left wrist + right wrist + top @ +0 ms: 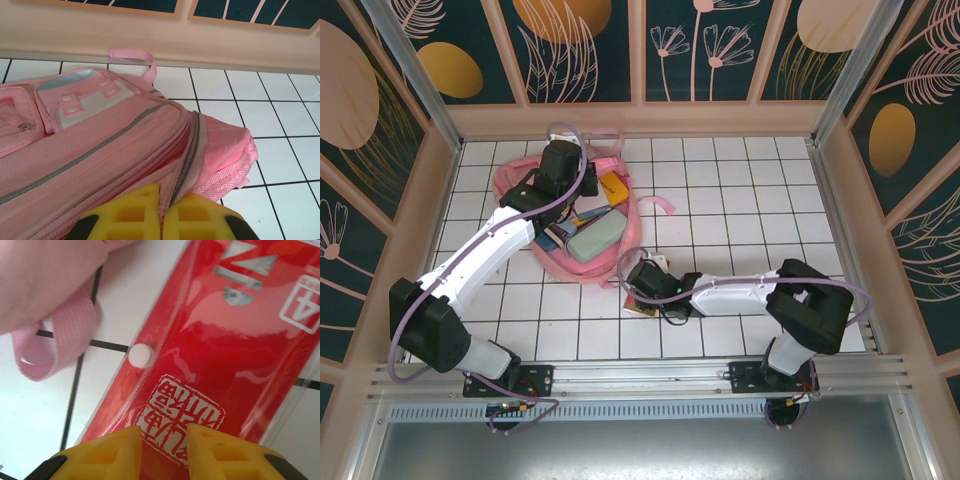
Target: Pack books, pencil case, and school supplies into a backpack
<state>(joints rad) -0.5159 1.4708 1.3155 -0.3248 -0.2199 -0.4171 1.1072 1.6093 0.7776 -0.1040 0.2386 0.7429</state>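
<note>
The glossy red packet (215, 350) lies flat on the tiled counter (35, 425) directly under the right hand (164, 435), long axis running away up-right. That hand's 2 fingers stand part open, grip unconfirmed. The left hand (161, 202) is pinched closed on the zipper edge of the soft pink backpack (100, 150), on the side away from the packet.

I see the pink backpack (100, 165) lying open on the bench (740, 200), with the mint pencil case (595, 240) and yellow book (612, 187) inside. Red packet (215, 355) lies flat just beside its strap (65, 335).
</note>
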